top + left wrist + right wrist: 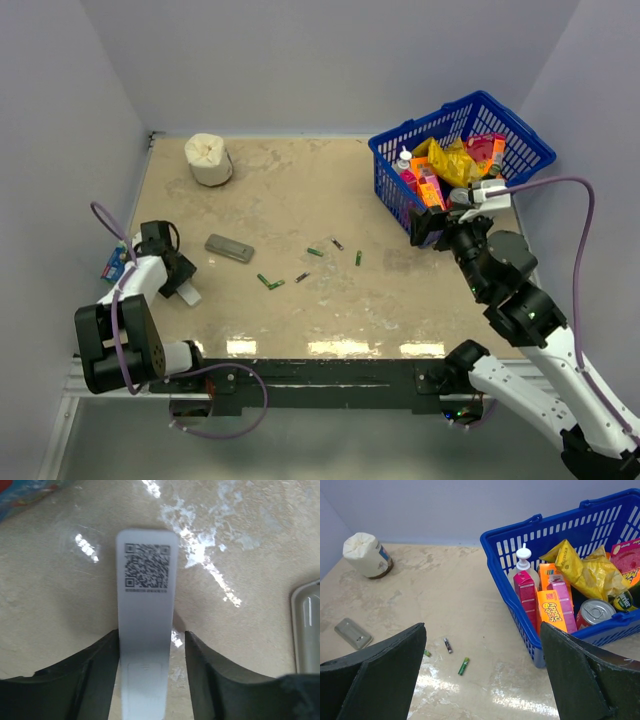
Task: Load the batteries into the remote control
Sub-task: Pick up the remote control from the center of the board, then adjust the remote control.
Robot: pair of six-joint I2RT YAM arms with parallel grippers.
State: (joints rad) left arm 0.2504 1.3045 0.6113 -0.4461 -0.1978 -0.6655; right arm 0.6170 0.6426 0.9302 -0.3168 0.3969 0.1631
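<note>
Pale lilac walls [330, 60] close in a mottled beige counter [300, 190] on three sides. Its glossy surface throws bright glare along the near edge.

The remote control [146, 605] lies flat by the counter's left edge, toward the near-left corner, with its QR-code side up. The left end effector [151, 640] straddles it. In the left wrist view the white bar runs straight out from between the fingers [95, 680], its long axis square to their closing line. One finger sits against the bar's edge, while a sliver of counter shows beside the other, so the jaws are apart and not yet clamped. The coming pinch looks to need only a short squeeze across the narrow width. A slick surface like this could let the bar skate sideways, though.

The batteries [314, 252] are scattered mid-counter, well apart from the remote. There are green cells and a couple of dark ones, lying at mixed angles. The right end effector [428, 228] hangs just beside the blue basket [425, 120] at the far-right corner. Its jaws are spread wide and hold nothing, and it is not the nearer arm to those cells.

A grey flat slab [229, 247] rests between remote and batteries. A white roll [208, 158] stands toward the far-left corner. A blue-and-red pack [112, 265] sits against the left edge.
</note>
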